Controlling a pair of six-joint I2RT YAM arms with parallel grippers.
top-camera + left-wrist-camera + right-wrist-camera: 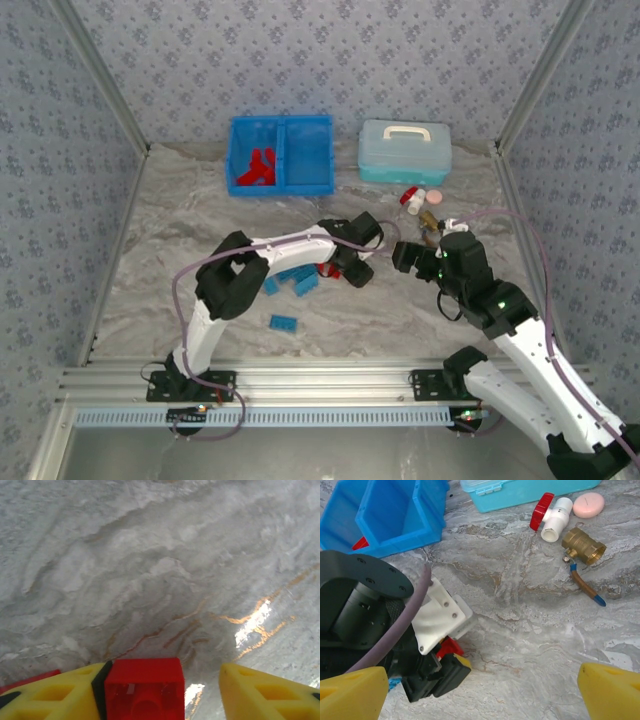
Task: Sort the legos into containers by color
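Red legos (258, 168) sit in bin (281, 122), left compartment; blue legos (296, 280) unsorted on table (380, 325). Left fingers (50, 695) straddle red brick (145, 690), unclamped. Right fingers (350, 690) spread, holding nothing.

Counted 1 blue bin (300, 188) w/ 2 compartments. Red bricks (258, 168) lay heaped in the left compartment, several, exact no. unclear. 2 more red bricks (144, 687) sat outside the bin. Blue bricks (296, 280) on the table (400, 310): 1 cluster of approx. 3–4, plus 1 single blue brick (284, 322). Also 1 pale blue case (404, 160) w/ 1 white handle (408, 131), 1 white plastic valve (549, 518) w/ red handle, 1 pink disc (588, 504), 1 brass valve (583, 545). 2 robot arms: left arm (290, 245) & right arm (500, 310).
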